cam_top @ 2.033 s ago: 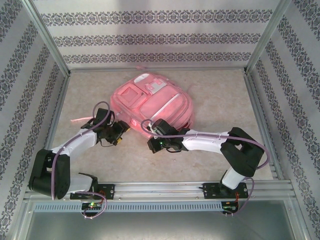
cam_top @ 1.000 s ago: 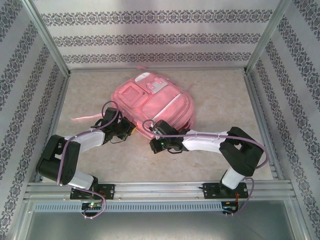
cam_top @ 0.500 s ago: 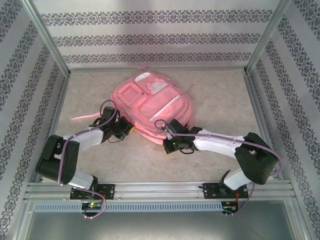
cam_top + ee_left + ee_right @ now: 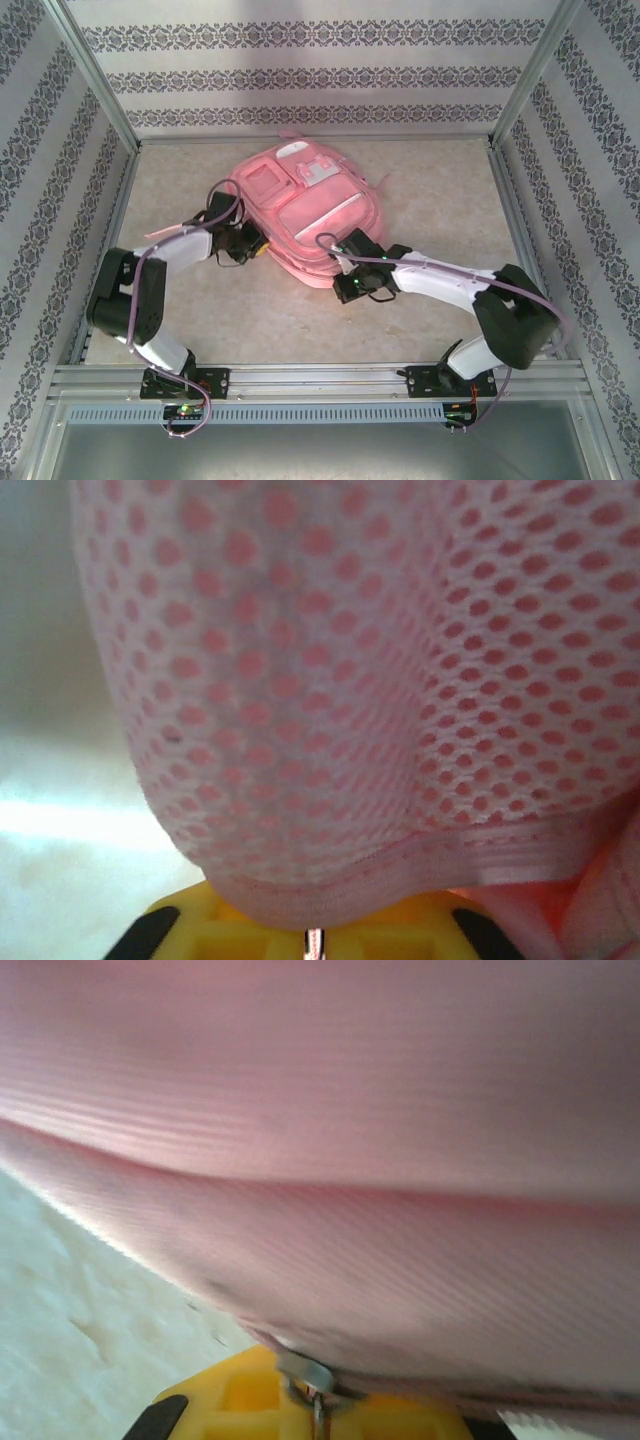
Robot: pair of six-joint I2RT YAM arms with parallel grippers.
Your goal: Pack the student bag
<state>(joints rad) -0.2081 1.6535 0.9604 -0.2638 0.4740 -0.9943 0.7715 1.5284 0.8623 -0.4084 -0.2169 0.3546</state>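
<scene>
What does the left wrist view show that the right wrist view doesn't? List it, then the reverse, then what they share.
Left wrist: pink mesh of the bag, its hemmed edge draped over the left gripper.
Right wrist: smooth ribbed fabric and a metal zip pull pinched in the right gripper, jaws shut.
Both: the bag very close, each gripper's yellow body at the bottom edge, pale table at the left.

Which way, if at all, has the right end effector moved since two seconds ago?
Yes. The right end effector has moved rightward along the student bag's near edge, closer to the right frame rail.
</scene>
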